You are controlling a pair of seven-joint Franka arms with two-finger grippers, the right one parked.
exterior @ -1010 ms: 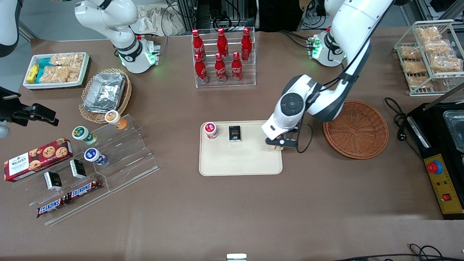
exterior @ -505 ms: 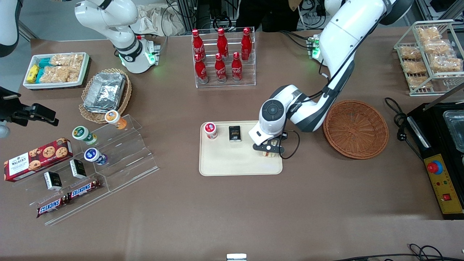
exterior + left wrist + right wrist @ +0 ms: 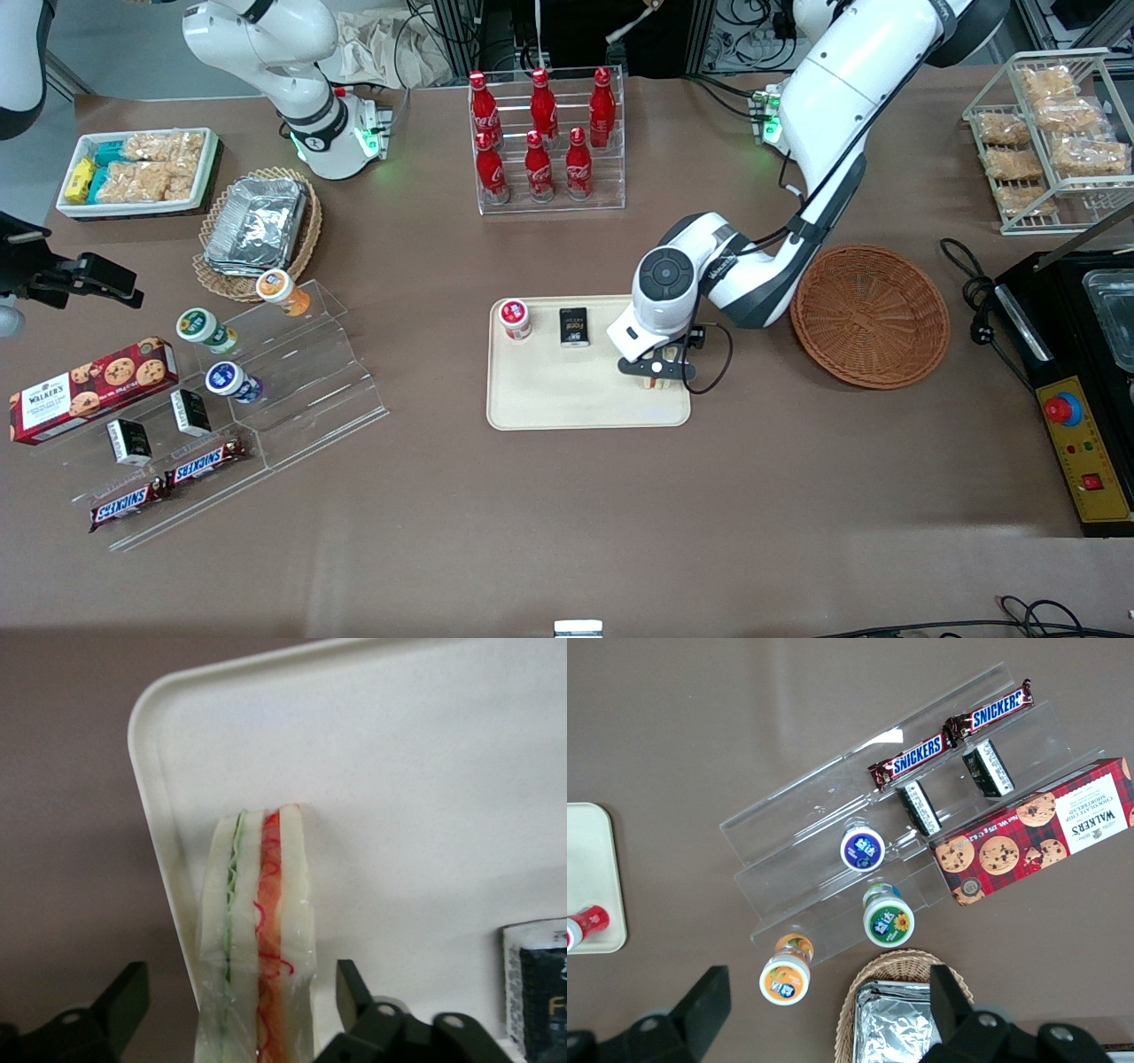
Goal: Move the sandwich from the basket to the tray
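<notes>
The sandwich (image 3: 261, 904), a pale wedge with green and red filling lines, stands on edge on the cream tray (image 3: 425, 771), close to its rounded corner and rim. My left gripper (image 3: 239, 981) is open, one finger on each side of the sandwich with a gap on both sides. From the front, the gripper (image 3: 657, 370) hangs low over the tray (image 3: 567, 403) at the end nearest the basket, and a sliver of sandwich (image 3: 654, 383) shows under it. The reddish-brown wicker basket (image 3: 873, 315) lies beside the tray toward the working arm's end, with nothing in it.
A red-lidded cup (image 3: 514, 317) and a black packet (image 3: 574, 326) sit on the tray, farther from the camera than the sandwich. A rack of red bottles (image 3: 542, 133) stands farther back. A black appliance (image 3: 1076, 372) lies past the basket.
The arm moved from the tray's basket-side edge inward over the tray with the sandwich, then lowered a little. It is moving now.
</notes>
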